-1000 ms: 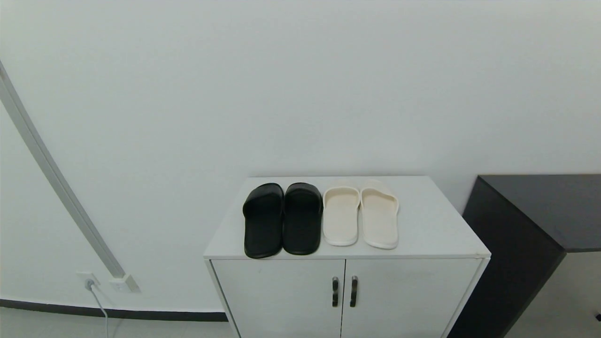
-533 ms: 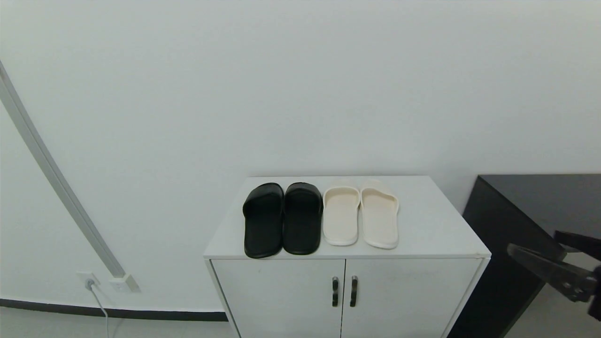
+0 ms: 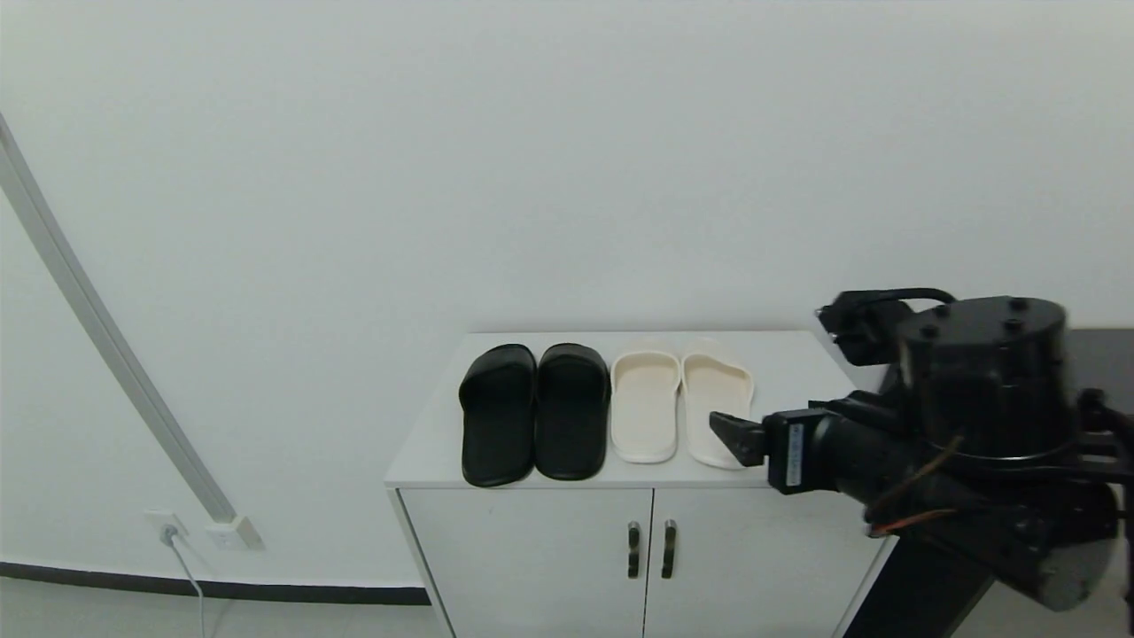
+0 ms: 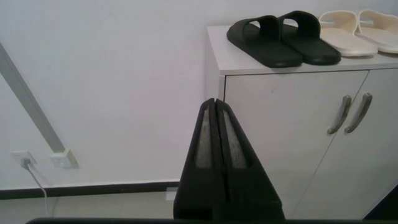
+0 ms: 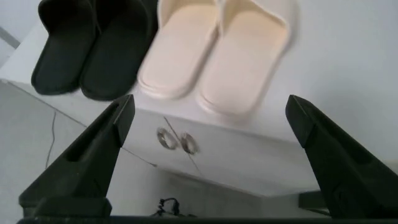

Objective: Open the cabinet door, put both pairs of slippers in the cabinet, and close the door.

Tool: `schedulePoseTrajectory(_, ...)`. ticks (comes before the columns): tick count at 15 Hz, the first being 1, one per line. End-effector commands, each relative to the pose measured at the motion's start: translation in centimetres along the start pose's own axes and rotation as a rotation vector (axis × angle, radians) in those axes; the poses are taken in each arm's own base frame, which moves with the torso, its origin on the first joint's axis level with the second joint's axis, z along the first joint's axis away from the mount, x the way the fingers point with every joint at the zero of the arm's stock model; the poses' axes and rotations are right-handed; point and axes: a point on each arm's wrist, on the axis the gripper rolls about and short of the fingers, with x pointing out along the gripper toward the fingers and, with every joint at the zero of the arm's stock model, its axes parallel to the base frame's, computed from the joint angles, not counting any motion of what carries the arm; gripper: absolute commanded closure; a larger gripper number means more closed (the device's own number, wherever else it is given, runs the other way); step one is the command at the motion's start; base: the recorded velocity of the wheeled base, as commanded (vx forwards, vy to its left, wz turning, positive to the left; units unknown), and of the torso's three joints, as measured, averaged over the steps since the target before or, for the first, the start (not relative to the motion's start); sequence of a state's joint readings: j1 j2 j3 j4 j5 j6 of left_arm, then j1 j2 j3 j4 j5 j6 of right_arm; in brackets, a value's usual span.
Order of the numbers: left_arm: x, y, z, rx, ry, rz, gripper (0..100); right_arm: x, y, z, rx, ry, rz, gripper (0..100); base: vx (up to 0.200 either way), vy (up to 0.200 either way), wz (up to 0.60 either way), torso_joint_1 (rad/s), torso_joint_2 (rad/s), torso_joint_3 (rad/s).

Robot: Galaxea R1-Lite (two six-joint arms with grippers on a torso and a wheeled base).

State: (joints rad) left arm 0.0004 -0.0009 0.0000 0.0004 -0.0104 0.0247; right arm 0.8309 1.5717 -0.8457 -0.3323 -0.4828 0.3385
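A white cabinet [image 3: 797,416] stands against the wall with both doors shut and two dark handles [image 3: 650,549] at the middle seam. On its top lie a black pair of slippers [image 3: 534,412] on the left and a cream pair [image 3: 680,406] on the right, heels toward me. My right gripper [image 3: 733,439] hovers at the cabinet's front right, close to the heel of the right cream slipper. In the right wrist view it [image 5: 211,106] is open above the cream pair [image 5: 217,56]. My left gripper [image 4: 216,134] is shut on nothing, low and left of the cabinet [image 4: 280,124].
A dark piece of furniture [image 3: 921,585] stands right of the cabinet, mostly behind my right arm. A slanted cable duct [image 3: 97,328] runs down the wall to a socket with a plug [image 3: 164,529] at the lower left. The floor left of the cabinet is free.
My right arm came in from the lower right and swung left to the cabinet's front right corner. The slippers and doors have not moved.
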Motion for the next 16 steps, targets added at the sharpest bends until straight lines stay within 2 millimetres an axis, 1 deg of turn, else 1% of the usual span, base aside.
schedulePoseTrajectory(1,0.0,0.0,0.0,0.000,0.000,-0.001,100,5.7,2.9,-1.3,-0.019,0.034,-0.085,0,0.000,0.000,0.00,0.000,0.00,0.000)
schedulePoseTrajectory(3,0.0,0.0,0.0,0.000,0.000,0.001,100,8.4,3.7,-1.2,0.005,0.017,-0.135,0,0.000,0.000,0.00,0.000,0.00,0.000)
schedulePoseTrajectory(4,0.0,0.0,0.0,0.000,0.000,0.001,100,10.5,3.9,-1.2,0.016,0.002,-0.182,0,0.000,0.000,0.00,0.000,0.00,0.000)
schedulePoseTrajectory(6,0.0,0.0,0.0,0.000,0.000,0.001,100,13.5,4.0,-1.7,0.019,-0.021,-0.262,0,0.000,0.000,0.00,0.000,0.00,0.000)
schedulePoseTrajectory(7,0.0,0.0,0.0,0.000,0.000,0.001,100,14.3,4.0,-1.9,0.016,-0.025,-0.279,0,0.000,0.000,0.00,0.000,0.00,0.000)
schedulePoseTrajectory(9,0.0,0.0,0.0,0.000,0.000,0.001,100,17.1,3.8,-2.6,-0.004,-0.052,-0.333,0,0.000,0.000,0.00,0.000,0.00,0.000)
schedulePoseTrajectory(11,0.0,0.0,0.0,0.000,0.000,0.001,100,18.5,4.1,-2.8,-0.002,-0.074,-0.333,0,0.000,0.000,0.00,0.000,0.00,0.000)
schedulePoseTrajectory(13,0.0,0.0,0.0,0.000,0.000,0.001,100,20.2,3.6,-2.7,0.012,-0.086,-0.354,0,0.000,0.000,0.00,0.000,0.00,0.000)
schedulePoseTrajectory(16,0.0,0.0,0.0,0.000,0.002,0.001,100,21.7,3.2,-2.2,0.028,-0.109,-0.369,0,0.000,0.000,0.00,0.000,0.00,0.000)
